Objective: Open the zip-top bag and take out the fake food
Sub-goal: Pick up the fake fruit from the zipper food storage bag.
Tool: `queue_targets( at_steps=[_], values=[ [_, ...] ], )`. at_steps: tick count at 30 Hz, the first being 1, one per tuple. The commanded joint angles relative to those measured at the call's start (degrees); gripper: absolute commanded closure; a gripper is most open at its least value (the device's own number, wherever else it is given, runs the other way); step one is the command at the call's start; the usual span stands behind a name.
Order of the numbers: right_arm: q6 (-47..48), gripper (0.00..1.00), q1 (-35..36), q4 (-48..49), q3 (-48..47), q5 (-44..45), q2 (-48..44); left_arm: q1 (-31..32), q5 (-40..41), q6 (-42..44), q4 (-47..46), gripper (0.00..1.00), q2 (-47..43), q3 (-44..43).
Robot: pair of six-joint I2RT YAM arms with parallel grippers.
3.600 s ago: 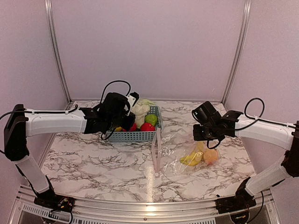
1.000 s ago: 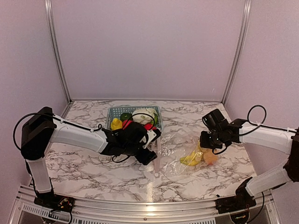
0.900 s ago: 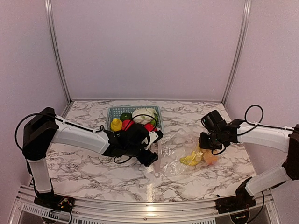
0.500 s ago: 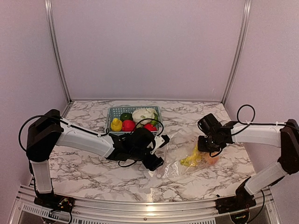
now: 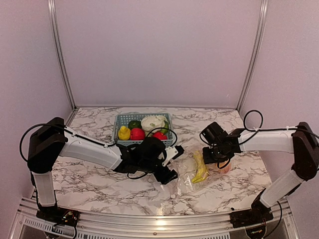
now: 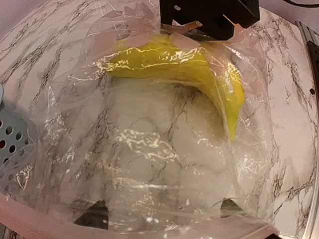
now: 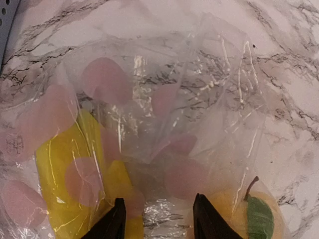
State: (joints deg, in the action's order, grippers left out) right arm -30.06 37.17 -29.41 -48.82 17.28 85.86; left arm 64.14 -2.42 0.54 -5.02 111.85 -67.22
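The clear zip-top bag lies crumpled on the marble table between my two grippers. Inside it are a yellow banana and an orange fruit with a green leaf. My left gripper is at the bag's mouth with its jaws wide apart. In the left wrist view the plastic film drapes over both fingertips. My right gripper stands over the bag's far end. Its jaws are apart, with crinkled film between the fingers. More fake food fills the basket.
The light blue slotted basket stands behind the left gripper, holding a yellow lemon, a red apple, a green piece and a white cauliflower. Purple walls enclose the table on three sides.
The left gripper has moved right, up to the bag's mouth. The bag's upright edge has dropped flat. The right gripper has moved down and its jaws have opened.
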Motion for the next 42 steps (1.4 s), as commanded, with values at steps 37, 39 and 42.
queue_targets(
  at_steps=[37, 39, 42],
  values=[
    [0.62, 0.69, 4.64, -11.68, -10.29, -0.5, -3.59, 0.11, 4.43, 2.36, -2.33, 0.19, -0.58, 3.3],
    [0.15, 0.76, 5.32, -11.3, -9.73, -2.06, -3.64, 0.11, 4.34, 2.3, -2.5, 0.19, -0.67, 3.41],
    [-0.85, 0.83, 7.1, -10.41, -8.35, -3.92, -3.28, 0.11, 4.18, 2.35, -2.5, 0.19, -0.73, 3.49]
  ],
)
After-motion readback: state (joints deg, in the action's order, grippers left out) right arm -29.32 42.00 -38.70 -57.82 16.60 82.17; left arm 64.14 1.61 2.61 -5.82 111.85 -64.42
